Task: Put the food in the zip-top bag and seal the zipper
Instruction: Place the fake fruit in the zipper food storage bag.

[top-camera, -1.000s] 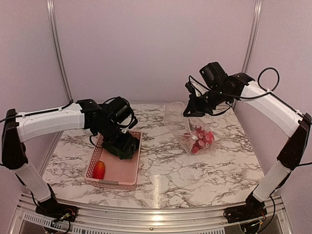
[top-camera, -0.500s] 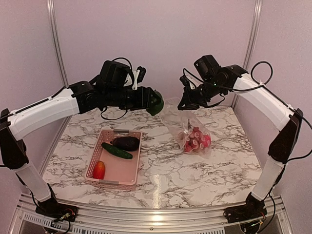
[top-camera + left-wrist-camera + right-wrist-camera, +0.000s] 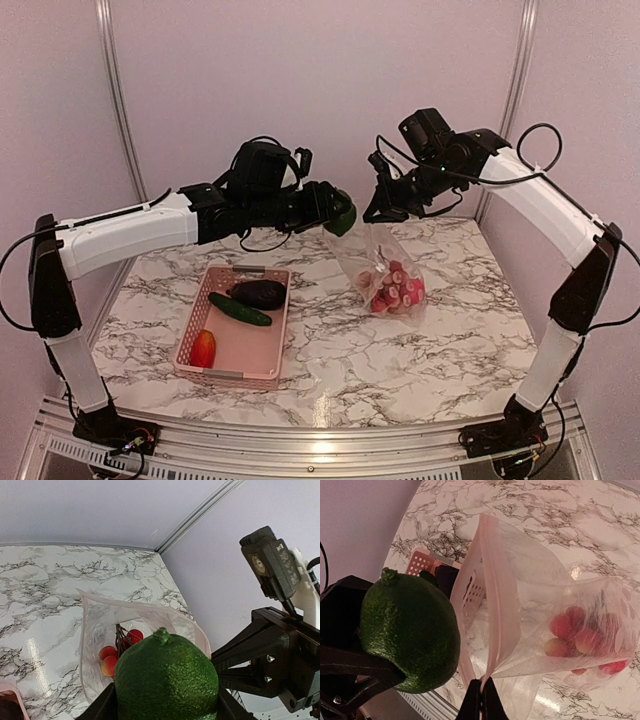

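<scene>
Marble tabletop [image 3: 480, 330] — left claw [image 3: 339, 216] tight on lime [image 3: 167, 677]

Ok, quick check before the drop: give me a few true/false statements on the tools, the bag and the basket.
1. The left tool grips a round green fruit. True.
2. The right tool is open, clear of the zip-top bag. False: it pinches the bag's mouth edge, holding it up.
3. The bag is empty. False: red pieces lie at its bottom.
4. An eggplant, a cucumber and a red-yellow piece lie in the pink basket. True.
</scene>
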Motion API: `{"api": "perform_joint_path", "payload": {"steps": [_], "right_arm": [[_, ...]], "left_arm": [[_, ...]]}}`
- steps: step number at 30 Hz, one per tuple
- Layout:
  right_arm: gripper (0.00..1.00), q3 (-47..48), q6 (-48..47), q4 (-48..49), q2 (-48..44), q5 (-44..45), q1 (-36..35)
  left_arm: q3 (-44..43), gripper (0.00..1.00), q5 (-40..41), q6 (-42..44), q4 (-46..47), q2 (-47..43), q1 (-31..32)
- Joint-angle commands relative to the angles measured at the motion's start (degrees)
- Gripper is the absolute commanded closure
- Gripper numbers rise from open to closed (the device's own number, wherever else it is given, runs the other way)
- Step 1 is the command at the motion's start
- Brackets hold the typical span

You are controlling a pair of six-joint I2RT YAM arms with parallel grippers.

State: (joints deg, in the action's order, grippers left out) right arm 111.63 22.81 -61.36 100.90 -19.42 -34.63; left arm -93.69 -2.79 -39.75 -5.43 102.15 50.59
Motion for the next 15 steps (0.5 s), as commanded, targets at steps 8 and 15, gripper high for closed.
{"api": "perform_joint_path", "payload": {"steps": [8, 15], "right_arm": [[1.00, 0.3, 1.8, 1.6, -2.8, -1.2, -0.7], [1.00, -0.7, 1.4, 1.9, -3.2, -0.5, -0.7]], "left_arm": [[-6.3, 0.39, 4.6, -5.0, -4.5, 5.9, 1.6], [-9.5, 0.01, 3.9, -4.8, -6.3, 7.0, 1.5]]}}
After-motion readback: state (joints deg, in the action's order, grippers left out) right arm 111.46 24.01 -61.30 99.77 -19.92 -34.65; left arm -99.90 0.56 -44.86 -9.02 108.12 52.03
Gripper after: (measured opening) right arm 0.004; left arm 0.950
